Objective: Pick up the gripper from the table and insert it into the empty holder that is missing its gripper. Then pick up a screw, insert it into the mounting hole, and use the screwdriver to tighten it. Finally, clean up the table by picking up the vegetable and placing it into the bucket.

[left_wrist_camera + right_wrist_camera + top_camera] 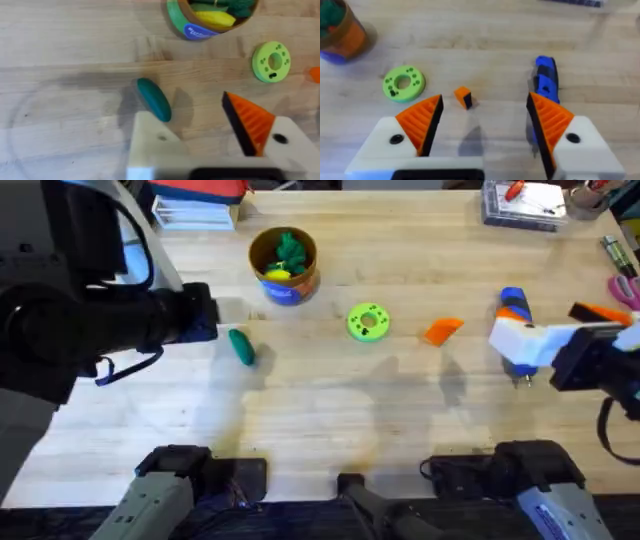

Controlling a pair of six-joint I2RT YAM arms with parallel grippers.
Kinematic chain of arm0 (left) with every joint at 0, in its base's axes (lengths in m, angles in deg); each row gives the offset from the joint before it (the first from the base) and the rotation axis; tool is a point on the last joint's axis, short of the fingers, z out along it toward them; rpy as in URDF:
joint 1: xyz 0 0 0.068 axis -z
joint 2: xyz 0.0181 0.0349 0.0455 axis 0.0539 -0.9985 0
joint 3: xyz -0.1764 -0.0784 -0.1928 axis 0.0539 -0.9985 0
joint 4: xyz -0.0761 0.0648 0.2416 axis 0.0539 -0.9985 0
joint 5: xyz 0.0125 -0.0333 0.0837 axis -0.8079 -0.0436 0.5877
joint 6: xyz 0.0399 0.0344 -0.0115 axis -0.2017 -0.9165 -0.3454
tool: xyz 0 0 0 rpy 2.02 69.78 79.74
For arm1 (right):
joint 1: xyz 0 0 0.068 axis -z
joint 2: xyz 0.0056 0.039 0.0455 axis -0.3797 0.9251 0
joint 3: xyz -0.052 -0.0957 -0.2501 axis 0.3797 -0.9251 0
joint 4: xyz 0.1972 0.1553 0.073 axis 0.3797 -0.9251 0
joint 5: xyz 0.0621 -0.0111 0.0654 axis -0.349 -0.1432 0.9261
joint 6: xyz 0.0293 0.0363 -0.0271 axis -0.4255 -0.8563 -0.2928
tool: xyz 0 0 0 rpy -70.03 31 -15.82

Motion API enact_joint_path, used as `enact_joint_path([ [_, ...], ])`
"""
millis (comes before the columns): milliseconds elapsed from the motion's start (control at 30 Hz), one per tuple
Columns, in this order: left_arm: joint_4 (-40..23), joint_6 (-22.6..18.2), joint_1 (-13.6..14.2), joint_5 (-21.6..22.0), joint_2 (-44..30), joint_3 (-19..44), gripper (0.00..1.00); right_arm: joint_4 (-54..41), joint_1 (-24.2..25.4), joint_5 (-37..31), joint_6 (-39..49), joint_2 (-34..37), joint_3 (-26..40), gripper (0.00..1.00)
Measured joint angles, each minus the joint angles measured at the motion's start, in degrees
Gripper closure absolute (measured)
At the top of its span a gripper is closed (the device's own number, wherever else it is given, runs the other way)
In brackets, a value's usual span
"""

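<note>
The desk (pixel 330 430) is the big light butcher-block slab, and everything sits on its far half, probably so both arms can reach without crossing. The left arm comes in from the left with its gripper (pixel 200 145) just beside the vegetable (pixel 154 99), fingers spread apart with nothing between them. My guess is it's lining up for the cleanup grab. The right gripper (pixel 482 122) hangs over the right side of the desk, also spread wide and empty, with the screwdriver (pixel 546 80) lying flat next to one orange pad (looks like it's parked there to keep out of the left arm's way, but that's just my read).

The bucket (pixel 284 268) stands upright toward the back, already carrying leafy green and yellow toys, so it's a short hop from the vegetable, which lies on its side near it, not touching. Then there's the lime-green disc (pixel 367 321) with holes, flat on the desk between the bucket and a small orange piece (pixel 442 329). I can't tell what that piece belongs to.
</note>
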Motion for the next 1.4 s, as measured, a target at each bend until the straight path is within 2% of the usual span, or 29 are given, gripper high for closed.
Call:
enact_joint_path([
  [100, 2.7, -1.4, 1.7, -2.5, 0.0, 0.0, 0.170, -3.0, 0.0, 0.0, 0.0, 0.0, 0.0, 0.008],
  [133, 4.3, -1.5, 2.5, -3.6, 0.0, 0.0, 0.061, -4.1, 0.0, 0.0, 0.0, 0.0, 0.0, 0.008],
  [167, 6.8, -2.2, 3.5, -5.4, 0.0, 0.0, 0.027, -5.3, 0.0, 0.0, 0.0, 0.0, 0.0, 0.008],
  [333, 20.4, -4.1, 8.1, -13.8, 0.5, 0.0, 0.015, -11.5, 0.0, 0.0, 0.0, 0.0, 0.0, 0.008],
  [367, 21.4, -4.3, 8.6, -14.7, 0.7, 0.0, 0.015, -12.8, 0.0, 0.0, 0.0, 0.0, 0.0, 0.008],
  [633, 21.7, -4.9, 9.2, -18.0, 1.0, 0.0, 0.015, -15.9, 0.0, 0.0, 0.0, 0.0, 0.0, 0.008],
  [767, 22.0, -8.6, 9.3, -18.2, 0.6, 0.0, 0.015, -16.0, 0.0, 0.0, 0.0, 0.0, 0.0, 0.008],
  [933, 26.0, -14.1, 10.8, -17.8, 1.5, -1.8, 0.015, -16.0, 0.0, 0.0, 0.0, 0.0, 0.0, 0.008],
  [1200, 29.3, -16.8, 12.9, -16.1, 17.8, -14.4, 0.015, -16.0, 0.0, 0.0, 0.0, 0.0, 0.0, 0.008],
  [1400, 39.2, -17.1, 14.3, -15.9, 32.1, -27.8, 0.015, -16.0, 0.0, 0.0, 0.0, 0.0, 0.0, 0.008],
])
